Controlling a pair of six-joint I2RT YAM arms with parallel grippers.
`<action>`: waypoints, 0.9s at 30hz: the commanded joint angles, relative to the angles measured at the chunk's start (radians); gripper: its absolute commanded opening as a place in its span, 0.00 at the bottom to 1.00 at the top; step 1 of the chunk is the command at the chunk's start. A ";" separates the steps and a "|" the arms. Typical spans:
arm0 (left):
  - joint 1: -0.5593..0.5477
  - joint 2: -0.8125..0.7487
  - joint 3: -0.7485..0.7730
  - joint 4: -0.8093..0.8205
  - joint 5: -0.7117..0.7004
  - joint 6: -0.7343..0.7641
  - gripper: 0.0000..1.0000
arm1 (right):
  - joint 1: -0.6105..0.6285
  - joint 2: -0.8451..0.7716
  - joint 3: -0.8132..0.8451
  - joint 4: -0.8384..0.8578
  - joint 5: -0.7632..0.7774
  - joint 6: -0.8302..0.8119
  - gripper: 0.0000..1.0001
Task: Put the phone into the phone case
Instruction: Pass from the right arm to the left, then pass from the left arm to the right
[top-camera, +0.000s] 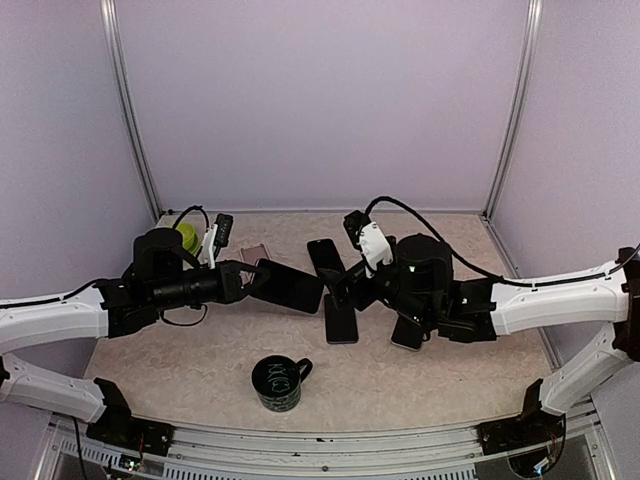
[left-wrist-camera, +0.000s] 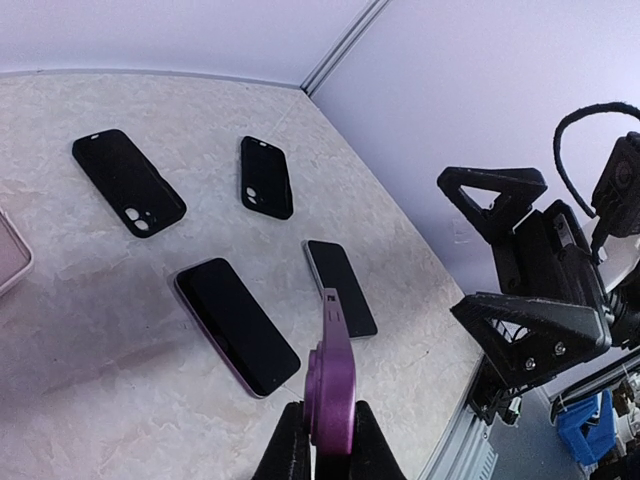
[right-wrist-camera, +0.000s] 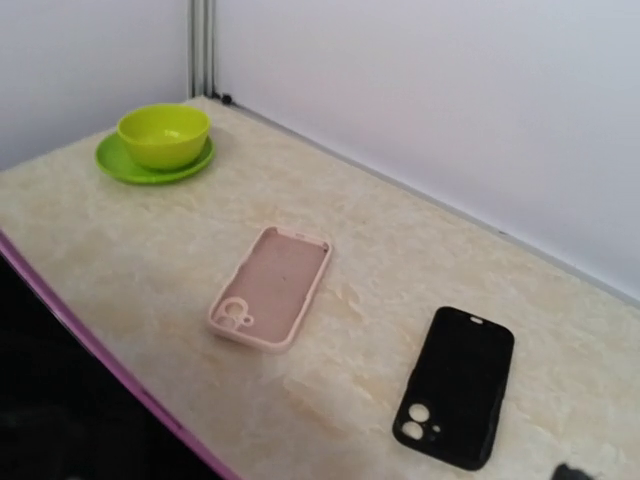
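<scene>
Where the left gripper (top-camera: 252, 279) reaches over the middle of the table (top-camera: 190, 365), its fingers (left-wrist-camera: 290, 445) are seen clamped on one end of a purple-rimmed phone (top-camera: 290, 287). The phone is held clear of the surface. From the left wrist it is seen edge-on (left-wrist-camera: 330, 380), as a thin purple strip rising between the two fingers; from the right wrist its dark face (right-wrist-camera: 60, 420) fills the lower left corner.

The right gripper (top-camera: 345, 287) is held just beside the phone's free end. Its jaws are spread wide with nothing between them, and the two triangular fingers (left-wrist-camera: 500, 190) are shown well apart in the left wrist view.

A pink phone case (right-wrist-camera: 270, 287) is laid open side up toward the back left of the table, apart from both grippers. It lies between a green bowl (right-wrist-camera: 163, 132) set on a green plate (right-wrist-camera: 112, 162) and a black case (right-wrist-camera: 455, 385).

A second black case (left-wrist-camera: 266, 177) is laid farther toward the right edge; in the overhead view it is hidden by the right arm.

Two more phones are laid flat near the middle — a loose phone (top-camera: 340, 318) below the grippers and a second loose phone (top-camera: 407, 333) partly under the right arm.

A black mug (top-camera: 277, 384) is stood close to the near edge.
</scene>
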 joint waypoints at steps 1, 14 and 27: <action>0.004 -0.040 -0.002 0.102 -0.001 0.002 0.00 | -0.018 -0.060 -0.017 0.016 -0.001 0.083 1.00; 0.020 -0.051 -0.030 0.174 -0.008 -0.041 0.00 | -0.077 -0.187 -0.124 0.021 -0.162 0.263 0.99; 0.031 -0.026 -0.087 0.427 0.089 -0.135 0.00 | -0.112 -0.121 -0.069 -0.083 -0.332 0.517 0.95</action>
